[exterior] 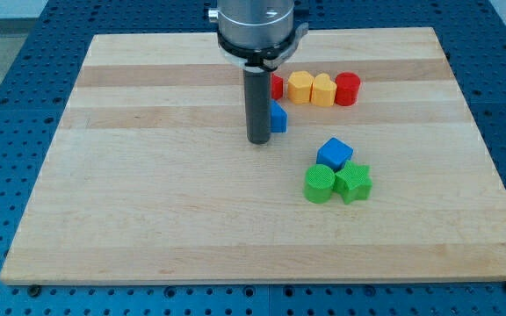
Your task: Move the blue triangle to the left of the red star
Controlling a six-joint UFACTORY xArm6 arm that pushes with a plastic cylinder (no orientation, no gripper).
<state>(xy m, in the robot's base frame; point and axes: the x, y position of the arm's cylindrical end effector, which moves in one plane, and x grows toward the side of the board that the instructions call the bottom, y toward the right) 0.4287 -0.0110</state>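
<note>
Contact made: your tip (259, 140) presses the left side of the blue triangle (278, 117), the red star (276, 86) half-hidden behind the rod; no gripper, nothing grasped. Next, you likely circle right and push it leftward.

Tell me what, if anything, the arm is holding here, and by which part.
Nothing is held: the arm ends in a plain rod. My tip stands on the board against the left side of the blue triangle, which is partly hidden behind the rod.

My tip (259, 140) rests on the board; the dark rod stands upright beneath the arm's round mount.
</note>
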